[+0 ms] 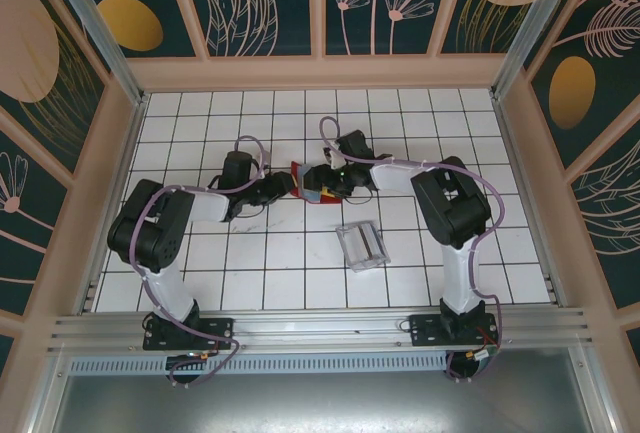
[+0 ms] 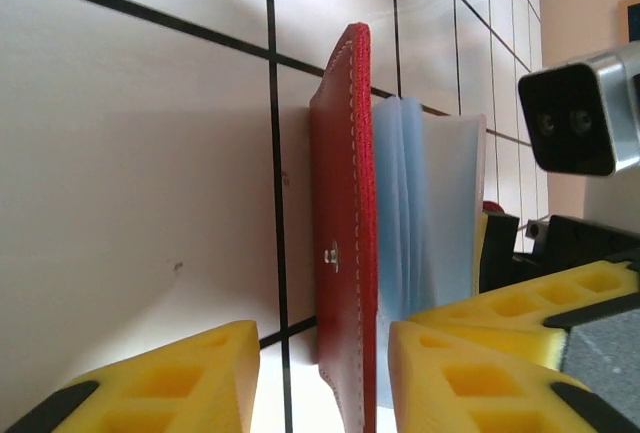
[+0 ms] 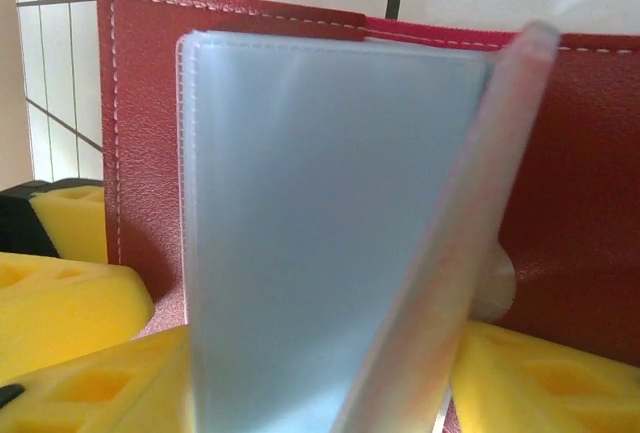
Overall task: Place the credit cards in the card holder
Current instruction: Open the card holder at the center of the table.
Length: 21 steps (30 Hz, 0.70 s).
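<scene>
The left end effector has its yellow ribbed fingers spread, straddling the red stitched fold-over card holder, which stands on edge between them with a gap on each side. The holder looks light and floppy, likely to tip or fold. The stiffer red cover is the safer hold, not the slick pale grey-blue leaves just beyond it. The right end effector faces those leaves from the far side, and I cannot tell whether it pinches one. Both arms reach forward, low over the white tiled desk, wrists turned inward.
</scene>
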Tool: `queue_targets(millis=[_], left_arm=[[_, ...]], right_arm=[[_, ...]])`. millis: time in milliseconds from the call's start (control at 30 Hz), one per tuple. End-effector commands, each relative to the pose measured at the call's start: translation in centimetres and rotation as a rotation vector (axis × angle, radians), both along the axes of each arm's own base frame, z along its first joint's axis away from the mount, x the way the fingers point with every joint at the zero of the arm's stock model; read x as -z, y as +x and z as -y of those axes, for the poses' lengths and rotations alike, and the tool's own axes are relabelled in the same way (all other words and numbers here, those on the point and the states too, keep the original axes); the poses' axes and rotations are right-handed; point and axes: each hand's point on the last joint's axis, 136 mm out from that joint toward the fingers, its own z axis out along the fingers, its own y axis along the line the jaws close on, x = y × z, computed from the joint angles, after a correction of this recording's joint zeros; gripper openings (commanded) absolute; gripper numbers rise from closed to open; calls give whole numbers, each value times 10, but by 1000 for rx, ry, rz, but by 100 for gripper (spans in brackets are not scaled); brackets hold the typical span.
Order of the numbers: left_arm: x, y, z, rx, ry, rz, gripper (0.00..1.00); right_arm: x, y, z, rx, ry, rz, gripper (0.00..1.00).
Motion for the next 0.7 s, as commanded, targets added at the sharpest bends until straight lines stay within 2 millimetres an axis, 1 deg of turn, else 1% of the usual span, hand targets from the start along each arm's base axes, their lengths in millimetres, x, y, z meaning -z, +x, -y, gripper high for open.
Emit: queue_targets(millis=[0, 200, 333, 433, 500, 633, 667], left_arm=[[-1, 12, 4, 13, 6, 18, 43], [11, 23, 5, 1, 23, 6, 46], [17, 27, 5, -1, 46, 4, 39], [19, 29, 4, 0, 61, 4, 37], [18, 28, 6, 14, 52, 2, 31], [22, 22, 5, 27, 60, -7, 10], [22, 20, 5, 30, 58, -8, 6]], right_arm=[[41, -1, 24, 53, -53, -86, 61], [40, -1, 22, 55, -7, -108, 57], [40, -1, 25, 58, -5, -106, 56], [39, -1, 27, 56, 5, -98, 56], [36, -1, 29, 61, 6, -81, 55], [22, 1, 36, 71, -1, 5, 55], [20, 1, 38, 71, -7, 17, 55]])
